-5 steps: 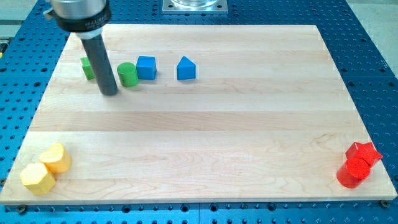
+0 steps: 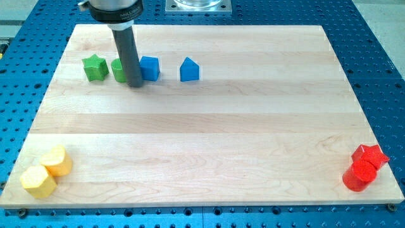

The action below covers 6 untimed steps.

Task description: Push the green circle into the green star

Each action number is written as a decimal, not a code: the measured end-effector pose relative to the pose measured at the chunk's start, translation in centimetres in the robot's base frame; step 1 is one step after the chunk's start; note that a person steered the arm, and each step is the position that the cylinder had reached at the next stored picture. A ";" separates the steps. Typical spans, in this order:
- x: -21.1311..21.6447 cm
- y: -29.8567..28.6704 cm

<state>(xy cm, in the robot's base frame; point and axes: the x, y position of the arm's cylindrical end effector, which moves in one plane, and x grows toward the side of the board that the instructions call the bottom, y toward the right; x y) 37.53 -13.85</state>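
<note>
The green star [image 2: 95, 67] sits near the view's top left on the wooden board [image 2: 209, 139]. The green circle [image 2: 118, 69] stands just to its right, a small gap apart, partly hidden behind my rod. My tip [image 2: 135, 83] is at the right side of the green circle, between it and the blue cube [image 2: 149, 68], touching or nearly touching the circle.
A blue house-shaped block [image 2: 189, 69] lies right of the blue cube. Two yellow blocks [image 2: 45, 171] sit at the bottom left corner. A red star [image 2: 371, 156] and a red cylinder [image 2: 357, 177] sit at the bottom right.
My tip has moved from the circle's left side round to its right side. The green circle has shifted left, closer to the green star, which now shows fully.
</note>
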 end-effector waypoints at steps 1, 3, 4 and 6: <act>-0.3 -1.9; 3.9 2.5; 6.7 7.4; 4.0 20.6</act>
